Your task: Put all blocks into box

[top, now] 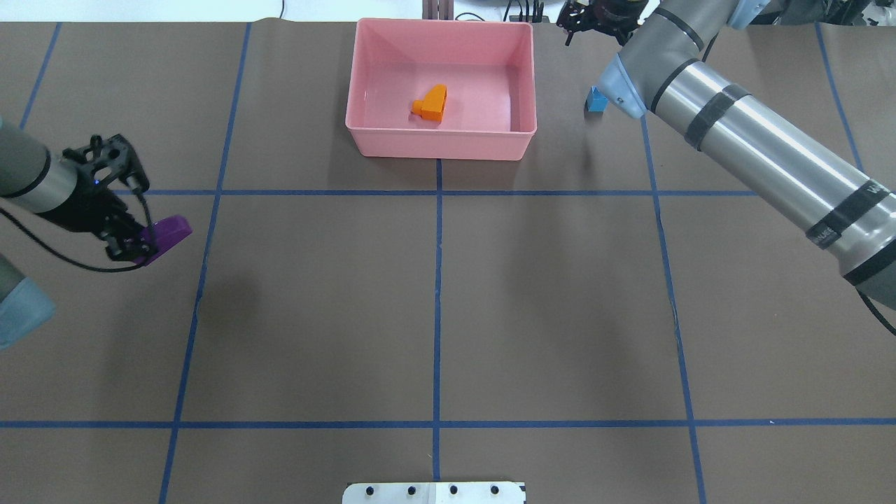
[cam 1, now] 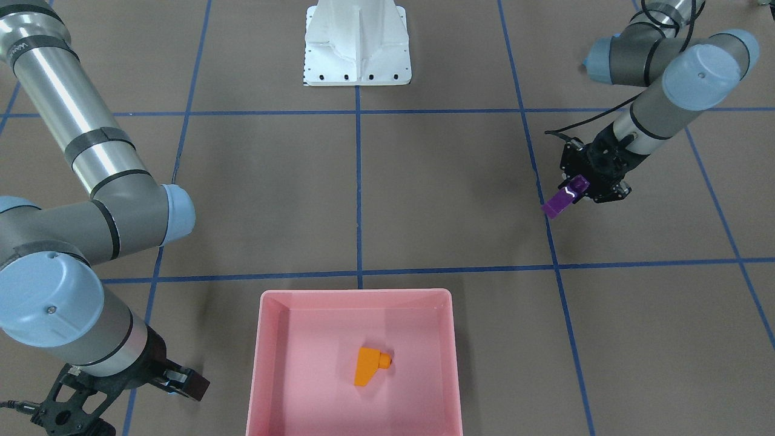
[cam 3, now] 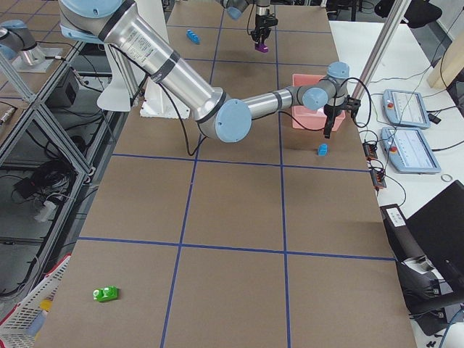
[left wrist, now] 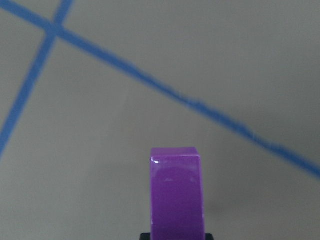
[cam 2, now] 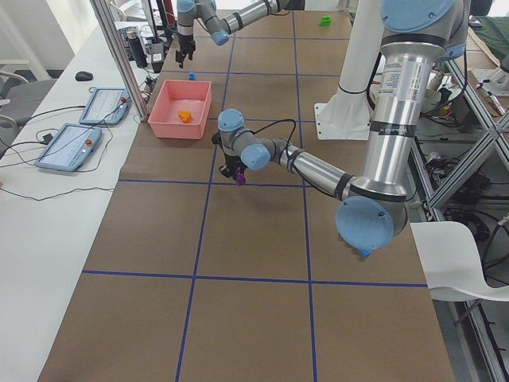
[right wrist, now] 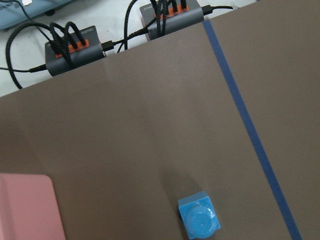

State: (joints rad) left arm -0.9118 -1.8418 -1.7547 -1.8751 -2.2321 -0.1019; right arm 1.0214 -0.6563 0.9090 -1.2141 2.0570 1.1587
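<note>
My left gripper [top: 143, 245] is shut on the long purple block [top: 166, 234] and holds it off the table at the left; the block fills the bottom of the left wrist view [left wrist: 177, 195]. The pale-pink box [top: 441, 145] stands at the far middle with the orange sloped block [top: 432, 103] inside. The small blue cube [top: 596, 100] lies on the table just right of the box. My right gripper [cam 1: 184, 380] hovers above it, open and empty; the cube shows below it in the right wrist view [right wrist: 199, 220]. The long blue block [cam 3: 192, 35] and the green cube [cam 3: 106, 293] lie far off.
The white robot base [cam 1: 357, 42] stands at the table's near middle edge. Cable boxes [right wrist: 75, 42] lie past the far table edge beyond the cube. Tablets [cam 2: 79, 143] sit on the side bench. My right arm's long link [top: 756, 154] spans the right half.
</note>
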